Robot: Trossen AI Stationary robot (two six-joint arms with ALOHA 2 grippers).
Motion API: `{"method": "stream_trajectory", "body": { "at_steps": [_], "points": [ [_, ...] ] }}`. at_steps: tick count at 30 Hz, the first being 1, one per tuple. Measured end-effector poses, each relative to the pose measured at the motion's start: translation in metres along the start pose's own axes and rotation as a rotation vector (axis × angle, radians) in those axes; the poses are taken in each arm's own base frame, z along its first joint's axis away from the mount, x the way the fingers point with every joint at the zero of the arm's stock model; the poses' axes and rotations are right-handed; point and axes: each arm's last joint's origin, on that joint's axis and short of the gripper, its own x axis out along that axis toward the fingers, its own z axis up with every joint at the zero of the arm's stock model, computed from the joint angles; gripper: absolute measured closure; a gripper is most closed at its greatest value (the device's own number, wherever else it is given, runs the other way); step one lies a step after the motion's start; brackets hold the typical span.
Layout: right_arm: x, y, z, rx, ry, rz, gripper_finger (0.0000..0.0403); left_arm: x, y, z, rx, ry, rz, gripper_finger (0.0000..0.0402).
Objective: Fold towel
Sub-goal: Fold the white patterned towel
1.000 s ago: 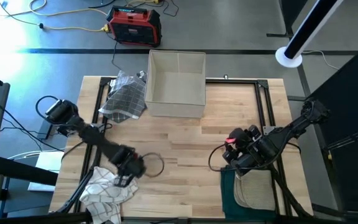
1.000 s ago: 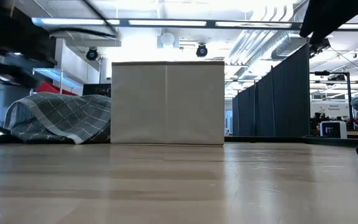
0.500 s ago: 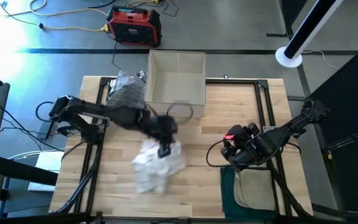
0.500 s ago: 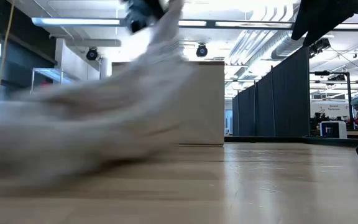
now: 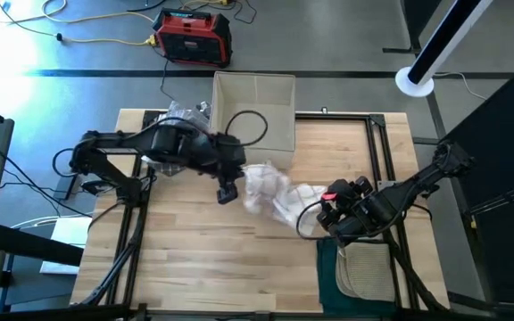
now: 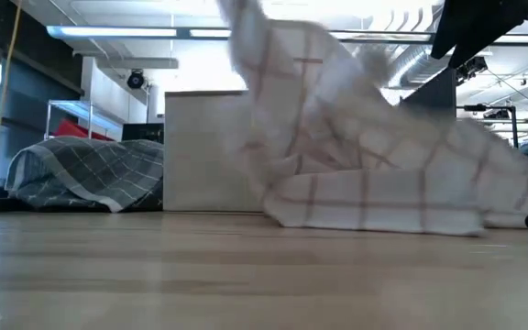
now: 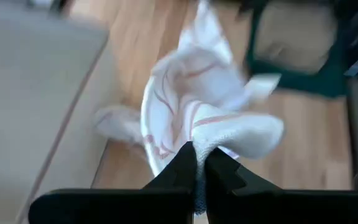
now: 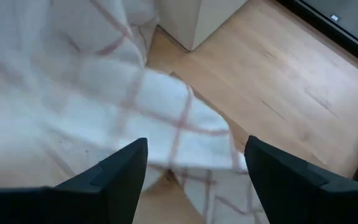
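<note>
My left hand grips the white towel mid-worktop, near the box; my right hand waits open beside it.

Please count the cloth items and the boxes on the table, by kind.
White checked towel: 1
Grey checked cloth: 1
Folded cloths, green and beige: 2
Beige box: 1
Total: 5

overhead, table-level, two close wrist views
</note>
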Motion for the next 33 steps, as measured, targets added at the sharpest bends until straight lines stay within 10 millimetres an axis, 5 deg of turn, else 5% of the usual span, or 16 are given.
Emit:
{"method": "stream_trajectory", "body": {
  "at_steps": [8,13,20,33],
  "points": [
    [0.000,0.000,0.000,-0.002,0.004,0.001,0.0149,0.026,-0.005,-0.043,0.019,0.342,0.031,0.0401],
    [0.000,0.004,0.001,-0.057,-0.006,0.036,0.0149,0.043,-0.010,-0.056,0.009,0.388,0.021,0.0401],
    [-0.003,0.033,0.016,-0.237,-0.148,0.274,0.0149,0.048,-0.028,-0.036,0.058,0.158,-0.137,0.0401],
    [-0.004,0.057,0.082,-0.284,-0.563,0.470,0.0149,-0.001,-0.029,0.006,0.271,-0.120,-0.227,0.0401]
  ]
}}
